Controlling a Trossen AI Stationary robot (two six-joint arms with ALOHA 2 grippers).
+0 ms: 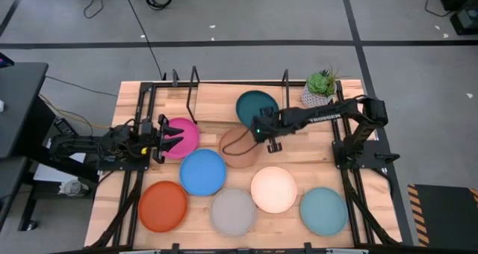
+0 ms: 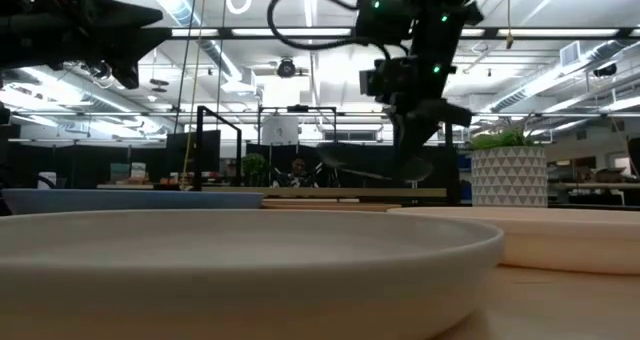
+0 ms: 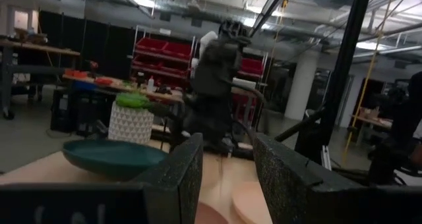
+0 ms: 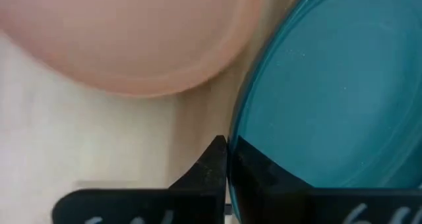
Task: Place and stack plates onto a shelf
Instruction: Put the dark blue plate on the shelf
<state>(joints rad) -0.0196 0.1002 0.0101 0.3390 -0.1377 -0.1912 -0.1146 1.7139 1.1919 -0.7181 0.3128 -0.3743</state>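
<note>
My right gripper is shut on the dark teal plate, holding it over the table's far middle, mostly over the shelf, between its black hoop uprights. In the low view the teal plate hangs above the shelf plank. The tan plate lies flat right beside it. My left gripper is open and hovers level over the pink plate, touching nothing. Blue, orange, grey, cream and light blue plates lie flat nearer the table's near edge. My right gripper pinches the teal plate's rim on the side facing the table's near edge, one finger outside the rim and the other over the plate's inner face. The fingers come from above, slanting down. The plate is lifted clear and roughly level.
A potted plant in a white pot stands at the shelf's right end, close to my right arm. The flat plates fill most of the table's near half. Black frame rails run along the table's sides.
</note>
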